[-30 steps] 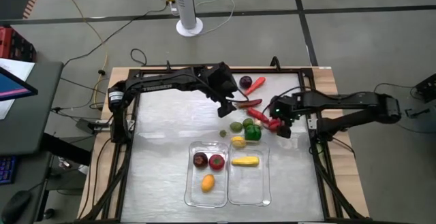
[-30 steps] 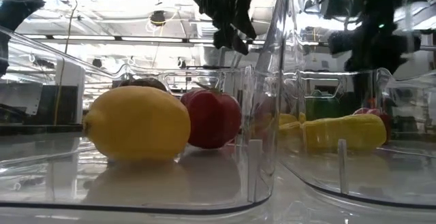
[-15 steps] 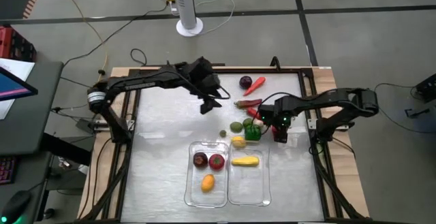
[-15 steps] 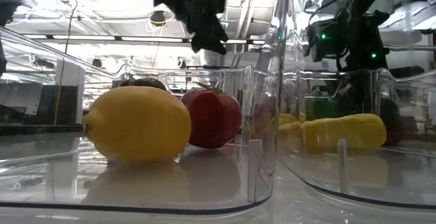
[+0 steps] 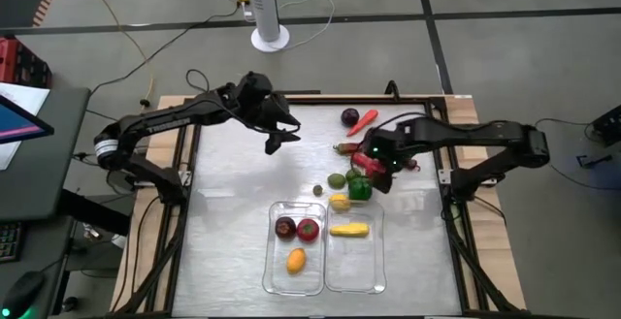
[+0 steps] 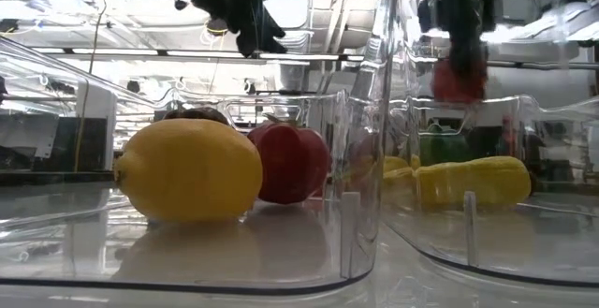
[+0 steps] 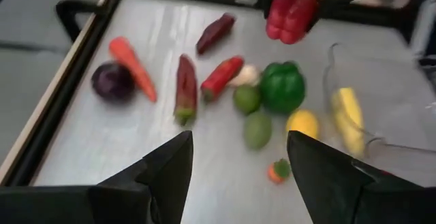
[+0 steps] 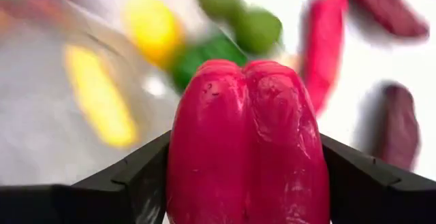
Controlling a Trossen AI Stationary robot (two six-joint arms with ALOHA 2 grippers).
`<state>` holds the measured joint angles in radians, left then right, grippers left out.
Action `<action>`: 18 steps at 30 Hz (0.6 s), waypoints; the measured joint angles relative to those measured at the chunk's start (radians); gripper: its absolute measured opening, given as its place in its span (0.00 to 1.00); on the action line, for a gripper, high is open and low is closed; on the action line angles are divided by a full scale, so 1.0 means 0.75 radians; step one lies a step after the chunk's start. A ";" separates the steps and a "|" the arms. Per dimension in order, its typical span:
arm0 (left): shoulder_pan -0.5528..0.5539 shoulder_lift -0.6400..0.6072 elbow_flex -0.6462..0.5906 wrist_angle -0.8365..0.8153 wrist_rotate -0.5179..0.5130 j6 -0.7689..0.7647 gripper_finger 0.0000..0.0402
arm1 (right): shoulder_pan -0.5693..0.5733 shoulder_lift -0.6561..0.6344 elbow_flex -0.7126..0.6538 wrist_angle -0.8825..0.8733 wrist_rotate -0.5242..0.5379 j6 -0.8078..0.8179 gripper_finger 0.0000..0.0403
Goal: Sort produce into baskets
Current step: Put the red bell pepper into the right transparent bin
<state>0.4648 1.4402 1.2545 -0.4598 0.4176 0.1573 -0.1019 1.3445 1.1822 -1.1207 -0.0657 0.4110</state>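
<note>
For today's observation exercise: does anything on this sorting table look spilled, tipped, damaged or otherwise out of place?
Nothing stands out. Both clear baskets sit side by side, holding a few pieces. The unsorted produce lies loose on the table, as expected mid-sort. The right gripper holds a red pepper in the air; the left gripper is open and empty.

A white fan base [image 5: 270, 38] stands on the floor beyond the table [image 5: 223, 232], cables [image 5: 116, 28] trailing nearby

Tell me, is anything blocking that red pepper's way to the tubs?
Nothing visible does. The right end effector holds the red pepper lifted above the green pepper and yellow piece lying between it and the open-topped tubs.
</note>
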 joint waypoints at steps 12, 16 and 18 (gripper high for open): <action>-0.009 -0.007 0.000 0.169 0.134 0.006 0.56 | 0.359 0.005 0.302 0.125 0.020 0.728 0.81; -0.034 -0.020 0.000 0.172 0.136 -0.045 0.56 | 0.462 0.028 0.302 0.186 0.027 0.839 0.81; -0.052 -0.040 -0.001 0.174 0.129 -0.062 0.56 | 0.513 0.053 0.289 0.189 0.048 0.877 0.81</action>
<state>0.4256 1.4102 1.2541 -0.3291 0.5145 0.1109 0.2825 1.3843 1.3988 -0.9792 -0.0297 1.0686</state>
